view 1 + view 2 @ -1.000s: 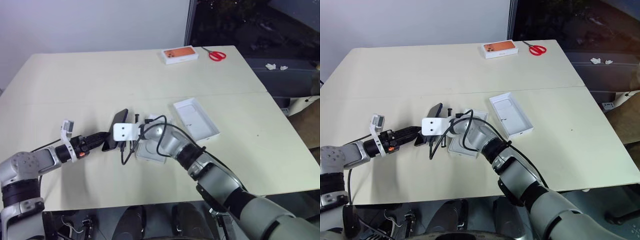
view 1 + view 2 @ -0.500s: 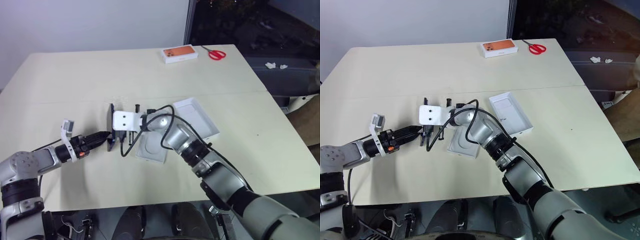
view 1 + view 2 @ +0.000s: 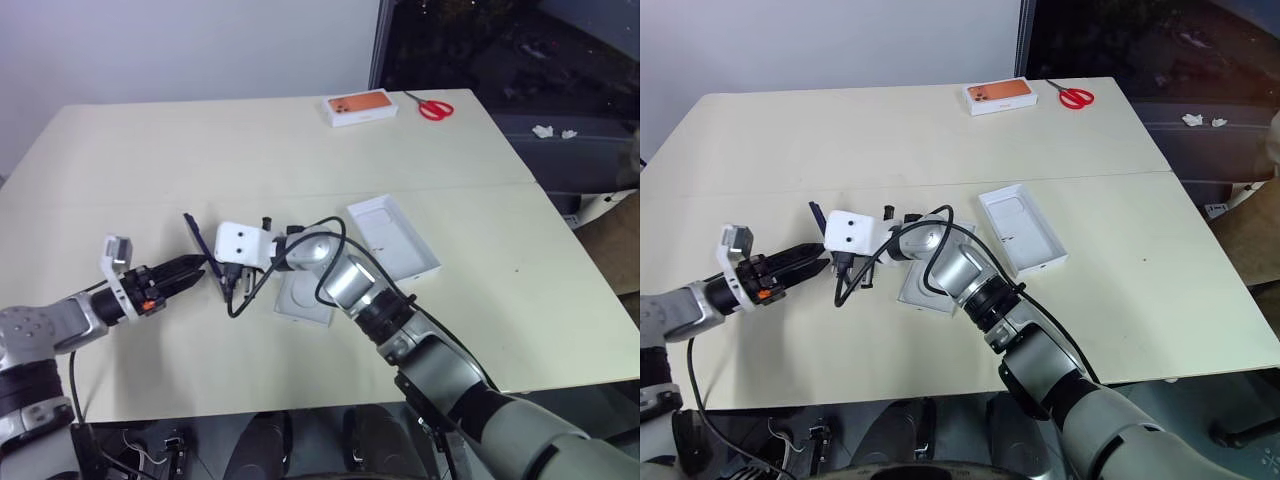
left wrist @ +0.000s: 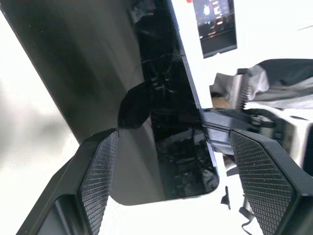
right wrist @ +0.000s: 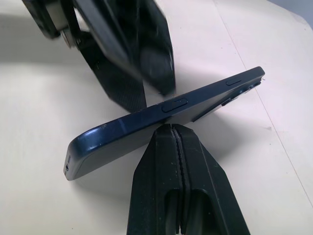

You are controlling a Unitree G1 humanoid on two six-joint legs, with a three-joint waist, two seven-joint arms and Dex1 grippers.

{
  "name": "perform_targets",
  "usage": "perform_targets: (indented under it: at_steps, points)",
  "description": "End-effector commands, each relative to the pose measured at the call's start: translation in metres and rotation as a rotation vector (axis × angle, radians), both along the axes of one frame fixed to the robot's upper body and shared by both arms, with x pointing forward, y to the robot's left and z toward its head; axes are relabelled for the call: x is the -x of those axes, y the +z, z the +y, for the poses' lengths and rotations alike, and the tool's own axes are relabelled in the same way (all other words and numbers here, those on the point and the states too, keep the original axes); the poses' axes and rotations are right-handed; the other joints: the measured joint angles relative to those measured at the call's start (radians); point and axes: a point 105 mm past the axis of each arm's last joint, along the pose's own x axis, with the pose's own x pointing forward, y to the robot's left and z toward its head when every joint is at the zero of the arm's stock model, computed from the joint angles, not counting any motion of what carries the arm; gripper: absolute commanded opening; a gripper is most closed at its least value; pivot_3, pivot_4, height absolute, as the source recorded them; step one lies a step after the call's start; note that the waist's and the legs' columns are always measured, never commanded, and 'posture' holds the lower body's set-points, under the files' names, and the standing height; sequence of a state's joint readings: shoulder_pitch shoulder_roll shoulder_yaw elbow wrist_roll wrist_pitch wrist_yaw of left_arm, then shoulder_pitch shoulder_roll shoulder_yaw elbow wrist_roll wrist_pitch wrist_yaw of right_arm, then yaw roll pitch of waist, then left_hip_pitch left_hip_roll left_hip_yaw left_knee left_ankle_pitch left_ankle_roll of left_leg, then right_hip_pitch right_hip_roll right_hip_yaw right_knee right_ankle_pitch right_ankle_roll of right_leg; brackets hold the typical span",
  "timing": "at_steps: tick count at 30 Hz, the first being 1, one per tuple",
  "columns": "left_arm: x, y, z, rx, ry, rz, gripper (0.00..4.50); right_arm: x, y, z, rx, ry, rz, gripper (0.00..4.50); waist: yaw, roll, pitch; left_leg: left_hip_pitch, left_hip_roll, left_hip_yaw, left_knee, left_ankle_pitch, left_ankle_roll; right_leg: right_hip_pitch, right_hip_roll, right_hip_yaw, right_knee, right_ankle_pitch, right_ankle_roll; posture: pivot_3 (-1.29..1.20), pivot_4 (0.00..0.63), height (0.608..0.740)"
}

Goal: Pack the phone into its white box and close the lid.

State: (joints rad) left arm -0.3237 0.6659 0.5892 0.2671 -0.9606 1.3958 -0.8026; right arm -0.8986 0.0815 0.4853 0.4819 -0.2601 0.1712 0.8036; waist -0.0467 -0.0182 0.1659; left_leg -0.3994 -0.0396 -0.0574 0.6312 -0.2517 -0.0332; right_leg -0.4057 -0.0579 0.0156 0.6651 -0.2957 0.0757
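The phone (image 3: 196, 237), slim and dark navy, stands steeply on one long edge left of the table's middle. My left gripper (image 3: 196, 268) is open around its lower end. In the left wrist view the phone (image 4: 146, 73) lies between the wide-apart fingers (image 4: 100, 171), close against one and clear of the other. My right gripper (image 5: 171, 128) is shut, with its joined tips pressed against the phone's side edge (image 5: 146, 117). The lid (image 3: 393, 237) lies open side up to the right, white inside. The white box is partly hidden.
The white box (image 3: 305, 300) with an oval recess lies flat beside my right forearm. An orange-topped box (image 3: 359, 109) and red scissors (image 3: 433, 108) sit at the table's far edge. A black cable loops off my right wrist.
The phone has been tipped from a low lean up onto its edge. It and both grippers have shifted left and a little upward. My right arm still crosses over the far part of the white box.
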Motion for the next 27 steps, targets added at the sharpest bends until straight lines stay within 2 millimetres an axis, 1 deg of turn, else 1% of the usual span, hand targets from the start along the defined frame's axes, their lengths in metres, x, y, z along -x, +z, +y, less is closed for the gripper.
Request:
perform_targets:
  at_steps: [1, 6, 9, 11, 15, 21, 24, 27]
  points:
    - [0.001, 0.009, 0.007, 0.004, 0.03, -0.035, 3.8, 0.007, 0.014, 0.009, -0.047, 0.034, -0.025, 0.03, 0.001, 0.0, 0.0, 0.0, 0.0, 0.0, 0.0, 0.0, 0.0, 0.0, 0.0, 0.0, 0.0, 0.0, 0.0, 0.0, 0.15, 0.74]
    - [0.004, 0.003, 0.004, 0.0, 0.033, -0.025, 3.8, 0.014, 0.019, 0.013, -0.084, 0.051, 0.023, 0.03, 0.001, 0.0, 0.0, 0.0, 0.0, 0.0, 0.0, 0.0, 0.0, 0.0, 0.0, 0.0, 0.0, 0.0, 0.0, 0.0, 0.15, 0.74]
    - [0.003, 0.001, 0.004, 0.007, 0.039, -0.021, 3.8, 0.016, 0.019, 0.015, -0.103, 0.052, 0.063, 0.03, 0.001, 0.0, 0.0, 0.0, 0.0, 0.0, 0.0, 0.0, 0.0, 0.0, 0.0, 0.0, 0.0, 0.0, 0.0, 0.0, 0.15, 0.74]
    - [0.002, 0.0, 0.003, 0.005, 0.039, -0.02, 3.8, 0.016, 0.017, 0.015, -0.092, 0.049, 0.052, 0.03, 0.002, 0.0, 0.0, 0.0, 0.0, 0.0, 0.0, 0.0, 0.0, 0.0, 0.0, 0.0, 0.0, 0.0, 0.0, 0.0, 0.15, 0.74]
    - [0.0, 0.0, 0.001, 0.005, 0.036, -0.022, 3.8, 0.013, 0.013, 0.011, -0.084, 0.029, 0.054, 0.03, 0.002, 0.0, 0.0, 0.0, 0.0, 0.0, 0.0, 0.0, 0.0, -0.001, 0.0, 0.0, 0.0, 0.0, 0.0, 0.0, 0.15, 0.74]
    - [0.0, 0.001, 0.005, 0.003, 0.053, -0.028, 3.8, 0.008, 0.01, 0.007, -0.067, 0.016, 0.029, 0.03, 0.002, 0.0, 0.0, -0.001, 0.0, 0.0, 0.0, 0.0, 0.0, -0.001, 0.0, 0.0, 0.0, 0.0, 0.0, 0.0, 0.15, 0.74]
    - [0.001, -0.004, 0.006, -0.008, 0.068, -0.013, 3.8, 0.005, 0.01, 0.005, -0.068, 0.0, 0.021, 0.03, 0.001, 0.0, 0.0, -0.001, 0.0, 0.0, 0.0, 0.0, 0.0, -0.001, 0.0, 0.0, 0.0, 0.0, 0.0, 0.0, 0.15, 0.74]
    - [0.0, -0.012, 0.006, -0.013, 0.086, -0.001, 3.8, -0.003, 0.007, 0.001, -0.058, -0.04, -0.017, 0.03, 0.002, 0.0, 0.0, -0.001, 0.0, 0.0, 0.0, 0.0, 0.0, -0.002, 0.0, 0.0, 0.0, 0.0, 0.0, 0.0, 0.15, 0.74]
